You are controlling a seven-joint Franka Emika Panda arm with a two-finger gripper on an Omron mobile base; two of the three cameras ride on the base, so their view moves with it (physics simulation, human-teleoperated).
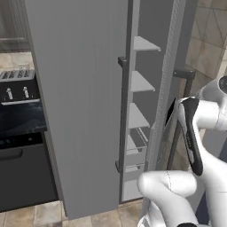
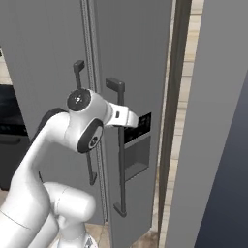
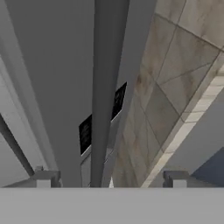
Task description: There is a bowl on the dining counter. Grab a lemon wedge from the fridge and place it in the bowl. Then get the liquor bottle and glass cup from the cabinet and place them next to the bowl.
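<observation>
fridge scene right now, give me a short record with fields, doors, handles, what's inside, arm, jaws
fridge: tall grey two-door fridge
doors: one door swung partly open, seen in the left base view
shelves: white shelves inside the fridge, behind the open door, nothing visible on them
handles: long dark bar handle on the dispenser door
dispenser: dark panel set in that door
gripper: at the bar handle, which runs up between the tips
jaws: apart, not closed on the handle
lemon wedge: not visible
left of fridge: black oven

fridge (image 1: 84, 111): 1 | doors: 2 | bar handles (image 2: 118, 150): 2 | oven (image 1: 20, 146): 1
</observation>
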